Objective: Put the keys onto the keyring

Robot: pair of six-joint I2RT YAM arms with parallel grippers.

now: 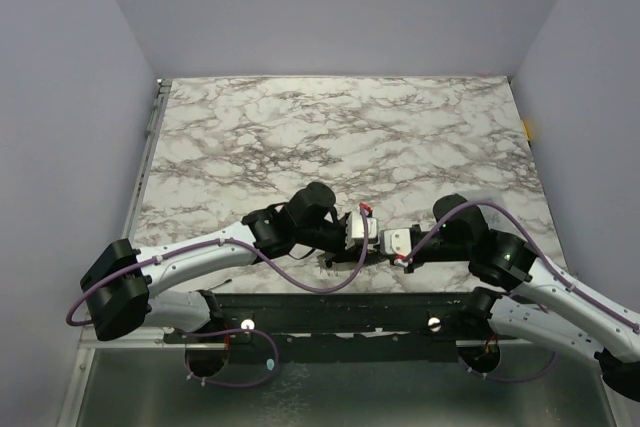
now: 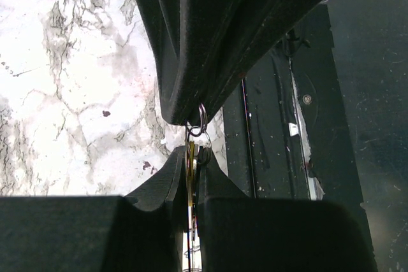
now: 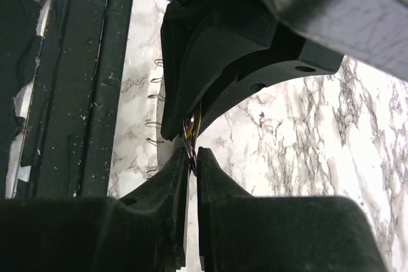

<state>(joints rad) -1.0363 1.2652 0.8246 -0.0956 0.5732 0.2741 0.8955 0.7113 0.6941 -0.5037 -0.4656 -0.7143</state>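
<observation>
Grey thin wire keyring (image 2: 201, 119) is poking from the tightly pinching right gripper (image 3: 192, 152), tip to tip with the left gripper (image 2: 193, 152), which is clamping the small yellow-headed key (image 2: 190, 165).
Likely best now: keeping both pinches firm, easing the key's hole onto the ring's split end.

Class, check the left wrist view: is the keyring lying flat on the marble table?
No, the keyring is up off the table, between the facing tips of the left gripper and the right gripper.
</observation>
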